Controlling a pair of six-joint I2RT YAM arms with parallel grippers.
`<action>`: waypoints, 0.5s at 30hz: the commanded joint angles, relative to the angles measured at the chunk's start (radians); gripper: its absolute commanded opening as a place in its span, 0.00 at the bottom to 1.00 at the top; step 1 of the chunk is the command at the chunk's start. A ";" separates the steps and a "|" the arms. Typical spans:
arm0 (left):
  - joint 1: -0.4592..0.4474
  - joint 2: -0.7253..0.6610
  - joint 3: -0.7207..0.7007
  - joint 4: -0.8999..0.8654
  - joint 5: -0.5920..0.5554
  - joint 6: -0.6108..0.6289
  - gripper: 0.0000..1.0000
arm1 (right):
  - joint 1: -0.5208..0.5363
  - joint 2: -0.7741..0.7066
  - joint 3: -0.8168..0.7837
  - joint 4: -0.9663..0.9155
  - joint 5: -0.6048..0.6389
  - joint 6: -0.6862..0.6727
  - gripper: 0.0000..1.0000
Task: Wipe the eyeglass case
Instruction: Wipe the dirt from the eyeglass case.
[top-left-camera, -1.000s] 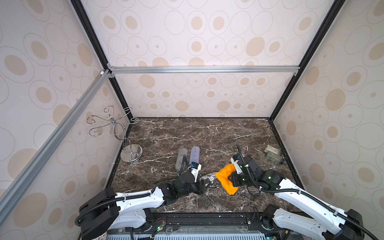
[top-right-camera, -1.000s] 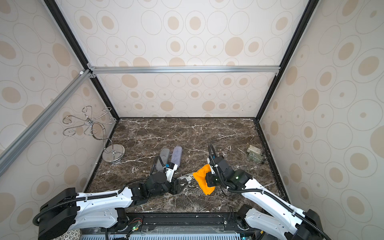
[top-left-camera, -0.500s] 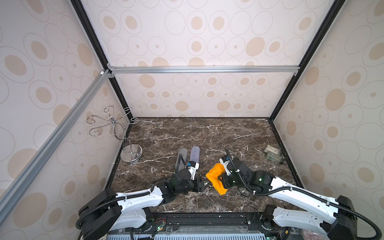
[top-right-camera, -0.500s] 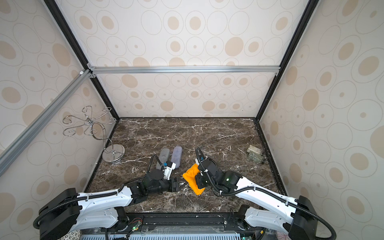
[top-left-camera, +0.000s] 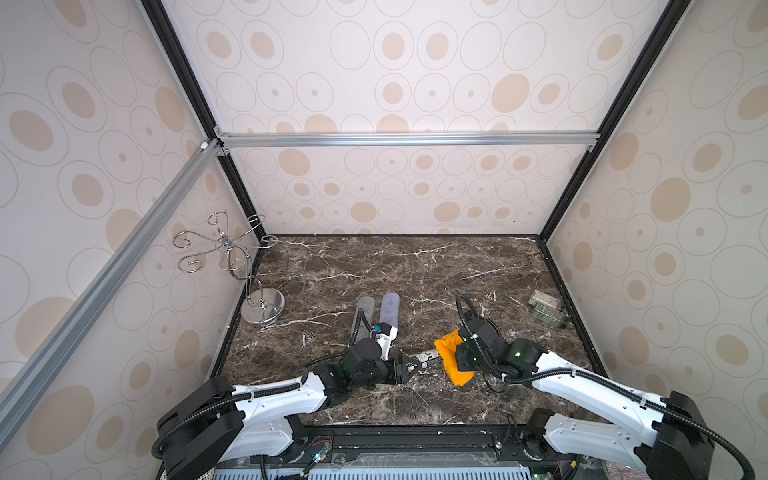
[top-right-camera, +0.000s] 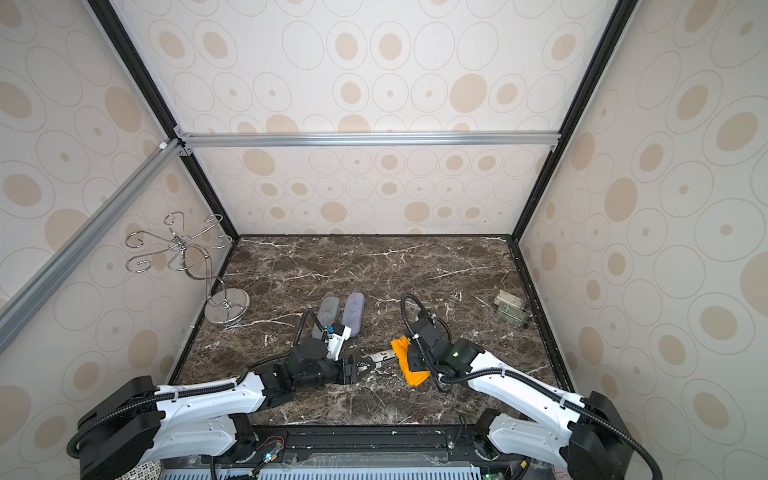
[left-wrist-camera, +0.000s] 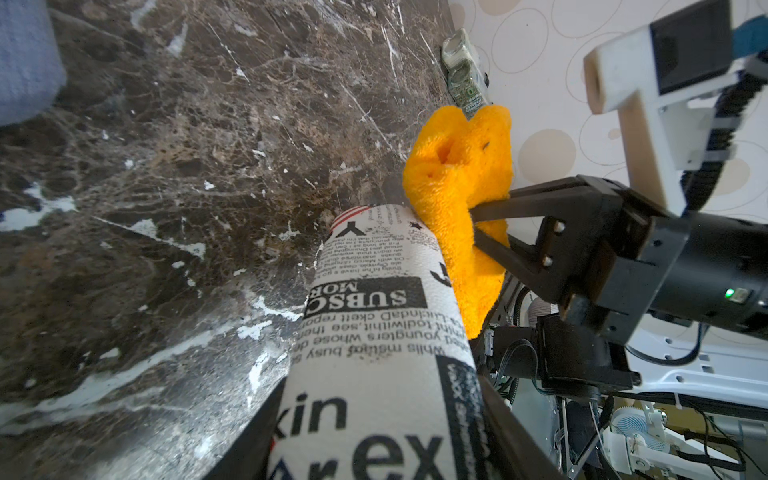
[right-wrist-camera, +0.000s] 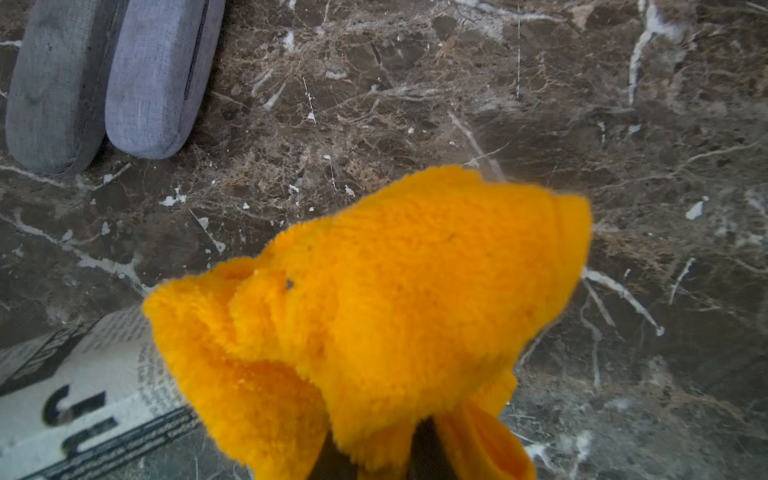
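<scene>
The dark marble table (top-left-camera: 415, 266) carries everything, and the eyeglass case (top-left-camera: 426, 356), printed like a newspaper, lies low near its front edge, about midway across.

The left arm (top-left-camera: 282, 399) reaches in from the case's left side. The left gripper (top-left-camera: 411, 368) is clamped on the near end of the case, with a dark finger on each side of it in the left wrist view. The right arm (top-left-camera: 582, 382) comes in from the opposite side. The right gripper (left-wrist-camera: 473, 226) has its thin jaws pinched tight on a bunched orange cloth (top-left-camera: 451, 357).

A curly metal stand (top-left-camera: 232, 266) rises well to the left of the case and further back, by the wall.

Two grey pouches (top-left-camera: 365, 311) (top-left-camera: 389, 307) lie side by side, with a narrow gap between them, just behind the case.

The cloth touches the case's free end and hides it in both top views.

Some folded banknotes (top-left-camera: 546, 309) sit well to the right of the case and further back, near the right wall.
</scene>
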 joint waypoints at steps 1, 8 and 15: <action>0.009 -0.002 0.046 0.047 0.008 0.009 0.48 | 0.027 -0.055 0.023 0.041 -0.098 -0.050 0.00; 0.008 0.032 0.052 0.093 0.031 -0.023 0.50 | 0.145 -0.047 0.023 0.222 -0.228 -0.033 0.00; 0.009 -0.010 0.045 0.039 -0.009 -0.007 0.51 | 0.136 -0.009 -0.016 0.155 -0.069 0.059 0.00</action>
